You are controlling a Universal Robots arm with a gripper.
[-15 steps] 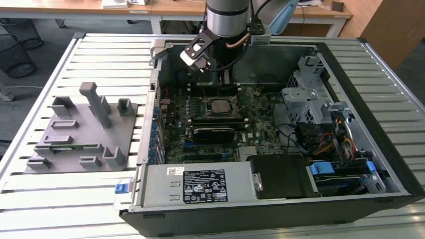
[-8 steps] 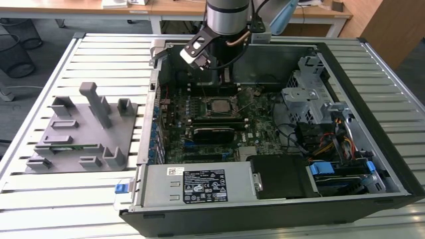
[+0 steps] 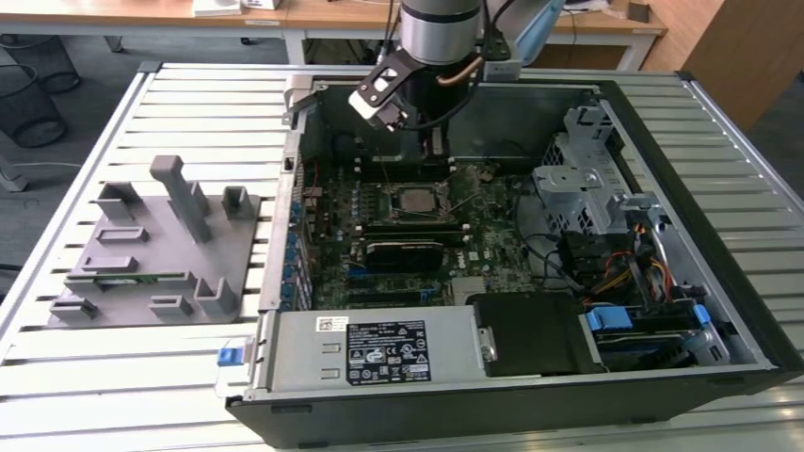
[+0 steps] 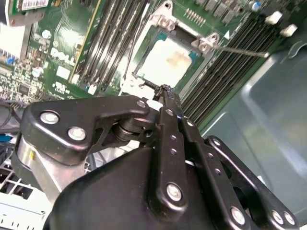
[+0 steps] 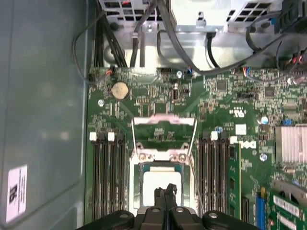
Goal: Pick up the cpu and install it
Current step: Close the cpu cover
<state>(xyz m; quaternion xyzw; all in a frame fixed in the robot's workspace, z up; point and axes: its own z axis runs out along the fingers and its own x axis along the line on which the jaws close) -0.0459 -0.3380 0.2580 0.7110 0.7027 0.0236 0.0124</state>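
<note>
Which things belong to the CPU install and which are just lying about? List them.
Job: cpu, lying in the open socket; gripper, shut, above it.
Lying about: grey fixture tray; coin battery; labelled metal box.

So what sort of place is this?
Probably a robotics lab or test workshop: an open computer case sits on a slatted metal table, a grey parts fixture beside it, office desks behind.
</note>
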